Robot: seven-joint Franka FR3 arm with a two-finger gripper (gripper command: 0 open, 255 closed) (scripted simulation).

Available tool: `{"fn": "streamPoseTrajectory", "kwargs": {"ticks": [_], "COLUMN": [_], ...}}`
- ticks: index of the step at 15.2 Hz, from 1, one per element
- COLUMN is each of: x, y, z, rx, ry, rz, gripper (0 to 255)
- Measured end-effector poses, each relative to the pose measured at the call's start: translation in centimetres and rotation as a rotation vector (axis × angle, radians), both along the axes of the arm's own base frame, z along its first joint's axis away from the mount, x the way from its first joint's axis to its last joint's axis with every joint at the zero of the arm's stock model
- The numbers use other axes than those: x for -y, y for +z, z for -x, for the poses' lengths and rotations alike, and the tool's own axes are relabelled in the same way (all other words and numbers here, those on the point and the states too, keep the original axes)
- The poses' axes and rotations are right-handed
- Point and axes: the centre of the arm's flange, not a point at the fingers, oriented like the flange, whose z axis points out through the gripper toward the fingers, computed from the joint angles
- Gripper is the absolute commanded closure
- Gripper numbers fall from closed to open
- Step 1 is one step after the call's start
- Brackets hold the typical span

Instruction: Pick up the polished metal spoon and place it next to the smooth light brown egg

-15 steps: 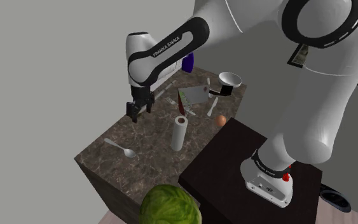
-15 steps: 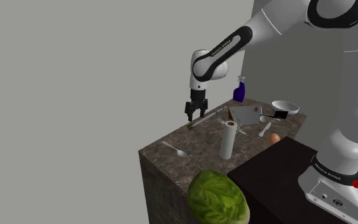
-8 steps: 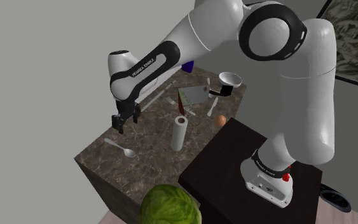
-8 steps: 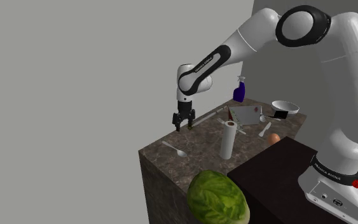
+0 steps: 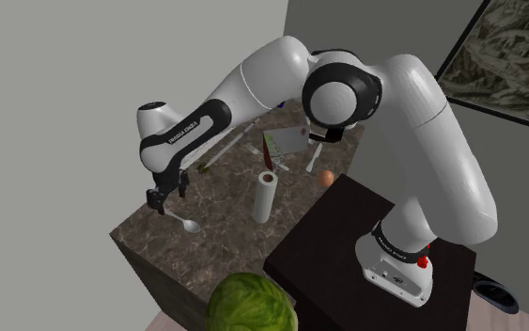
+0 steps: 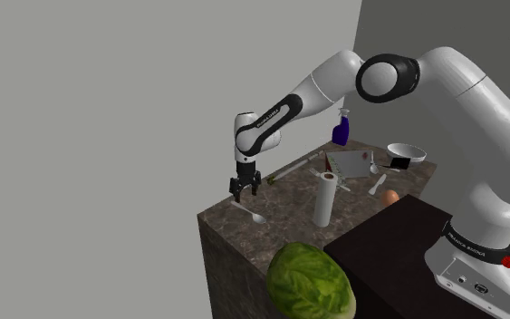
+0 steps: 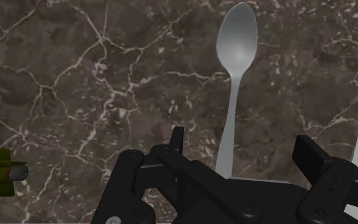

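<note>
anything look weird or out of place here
One thing: a big green leafy head, like a cabbage, sits off the dark counter by its near corner, and what it rests on is cut off. On the counter, the spoon lies flat and the paper roll stands upright.

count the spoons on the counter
2. A metal spoon lies under the gripper on the counter; a paler spoon lies beside the egg. The arm may hide others.

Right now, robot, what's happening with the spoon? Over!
End effector open over the spoon, not gripping. It lies flat on the marble counter. Egg far across, by the stand. Paper towel roll upright between them, might get in the way.
</note>
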Motion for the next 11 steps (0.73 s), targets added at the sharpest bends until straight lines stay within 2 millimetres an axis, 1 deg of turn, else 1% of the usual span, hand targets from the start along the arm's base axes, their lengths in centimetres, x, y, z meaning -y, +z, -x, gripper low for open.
{"fn": "streamPoseTrajectory", "kwargs": {"ticks": [2, 7, 11], "x": [-0.4, -0.8, -0.8], "y": [-1.5, -4.0, -4.4], "z": [0.0, 0.3, 0.3], "rx": [-0.001, -0.001, -0.001], "ry": [0.002, 0.002, 0.002], "rz": [0.0, 0.0, 0.0], "gripper": [0, 0, 0]}}
